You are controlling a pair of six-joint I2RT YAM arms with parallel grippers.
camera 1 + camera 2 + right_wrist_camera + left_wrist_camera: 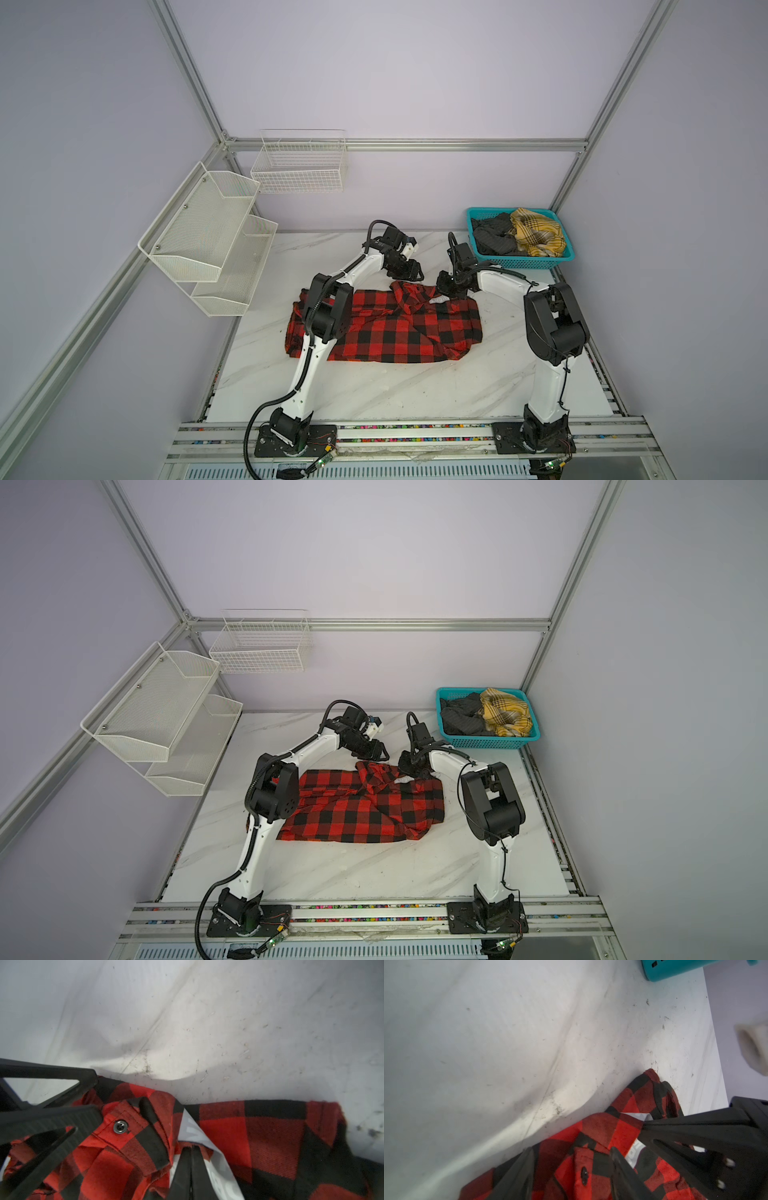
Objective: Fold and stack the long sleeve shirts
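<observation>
Rumpled flannel shirt on the tabletop, both arms meeting at its collar.
The red-and-black shirt lies mid-tabletop in both top views (bunched, not flat), collar toward the far edge. The left gripper has its fingers apart, straddling the collar band and its button. The right gripper has its fingers pressed together, tips against the white lettering beside the collar; whether cloth is nipped between them cannot be told. A teal basket of clothes stands at the far right.

Left claw spread, right claw pinched closed.
</observation>
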